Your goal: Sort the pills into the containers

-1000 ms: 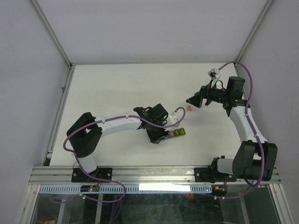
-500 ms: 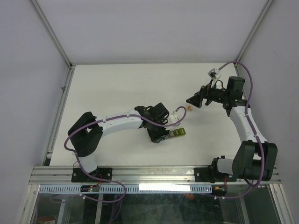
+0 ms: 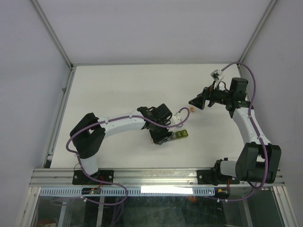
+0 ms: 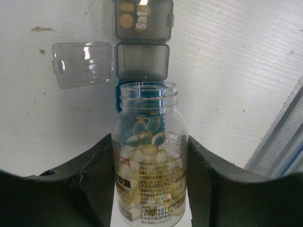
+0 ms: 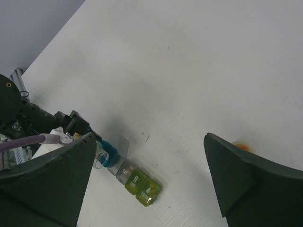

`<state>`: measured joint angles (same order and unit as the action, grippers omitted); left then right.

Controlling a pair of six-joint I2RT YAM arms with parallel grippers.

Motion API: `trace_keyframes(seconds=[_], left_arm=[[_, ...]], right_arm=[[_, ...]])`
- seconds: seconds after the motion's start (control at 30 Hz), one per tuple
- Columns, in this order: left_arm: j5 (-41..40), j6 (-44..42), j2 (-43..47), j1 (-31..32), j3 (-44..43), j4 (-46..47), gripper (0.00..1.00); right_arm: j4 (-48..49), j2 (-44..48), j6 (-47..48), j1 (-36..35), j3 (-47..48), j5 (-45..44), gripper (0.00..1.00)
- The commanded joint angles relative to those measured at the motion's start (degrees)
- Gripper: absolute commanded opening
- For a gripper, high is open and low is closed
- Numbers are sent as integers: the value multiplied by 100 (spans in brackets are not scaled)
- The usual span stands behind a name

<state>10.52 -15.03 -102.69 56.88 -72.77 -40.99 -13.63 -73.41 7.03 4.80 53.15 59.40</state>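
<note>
Pinching an uncapped bottle (image 4: 149, 118) of pills (image 4: 147, 139), the left hand (image 4: 150, 144) held its mouth near the open grey cell (image 4: 142, 61) of the containers (image 4: 142, 28) on the tabletop (image 4: 236, 71). The right hand (image 5: 149, 142) hung spread wide. Overtilting could spill several pills past that cell.

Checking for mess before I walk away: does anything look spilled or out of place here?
Nothing looks spilled on the table. The uncapped bottle in the left gripper points at the organiser, whose one open cell looks empty.

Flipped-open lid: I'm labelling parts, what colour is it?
The lid is translucent grey, clearest in the left wrist view.
</note>
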Motion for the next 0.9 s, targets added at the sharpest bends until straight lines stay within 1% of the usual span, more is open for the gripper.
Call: trace_keyframes(seconds=[0.0,0.87], left_arm=[[-41,-22,-19,-46,-261,4,0],[-48,50,-213,-40,-539,-280,0]], right_arm=[[92,20,62,29,335,115,99],[80,19,80,28,342,134,100]])
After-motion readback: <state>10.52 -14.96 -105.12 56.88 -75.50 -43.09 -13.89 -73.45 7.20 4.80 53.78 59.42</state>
